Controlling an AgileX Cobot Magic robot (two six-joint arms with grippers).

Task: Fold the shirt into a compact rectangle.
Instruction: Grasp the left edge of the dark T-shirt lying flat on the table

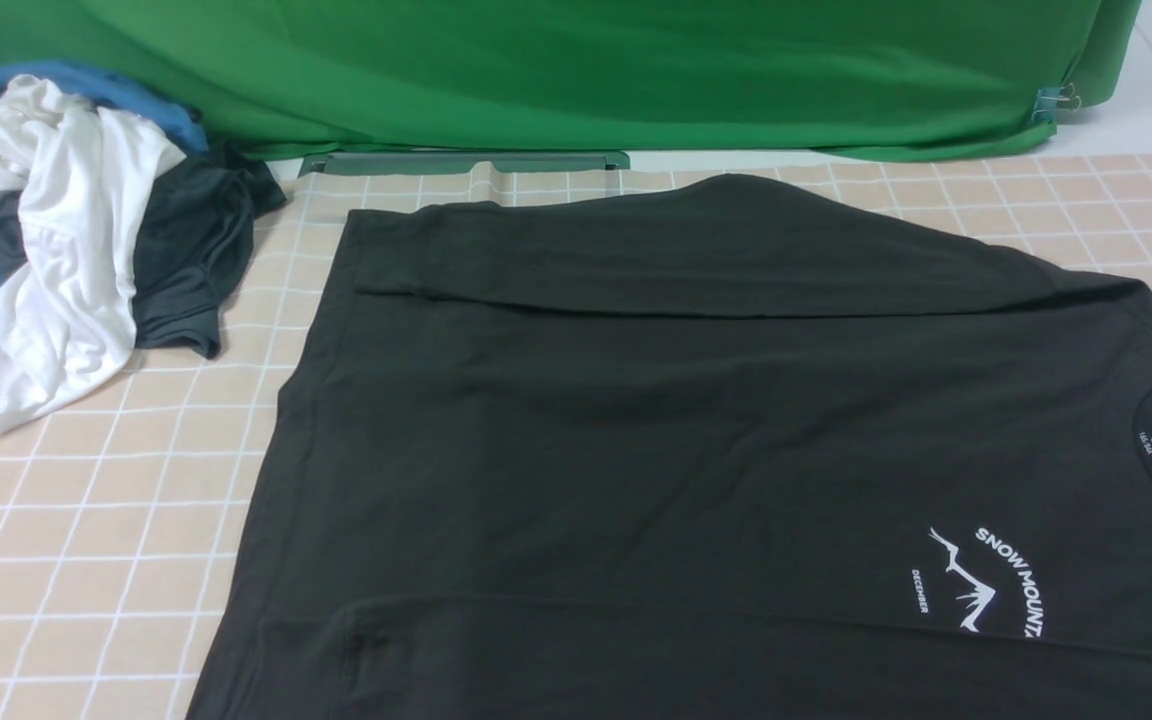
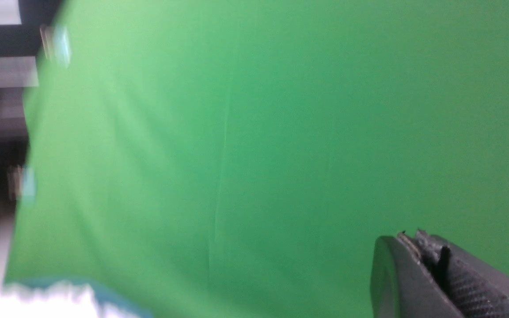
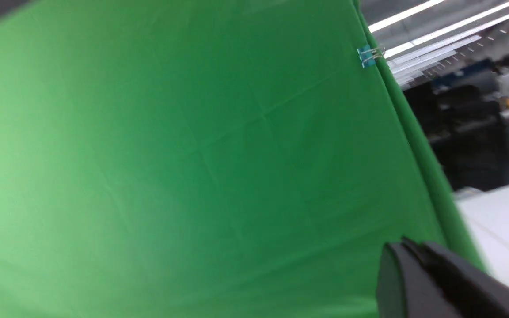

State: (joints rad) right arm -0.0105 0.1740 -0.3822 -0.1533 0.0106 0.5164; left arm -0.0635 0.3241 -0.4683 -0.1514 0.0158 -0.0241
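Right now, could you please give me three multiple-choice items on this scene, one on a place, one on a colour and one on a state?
1. In the front view, where does the pile of clothes lie relative to the black shirt?
A. to its left
B. to its right
C. on top of it

2. What colour is the backdrop cloth?
A. red
B. green
C. grey

3. How does the left pincer stand?
A. wide open
B. shut on the shirt
C. shut on nothing

Answers:
1 A: the pile sits at the far left, beside the shirt's edge.
2 B: green cloth spans the whole back.
3 C: its jaws meet in front of the backdrop with no fabric between them.
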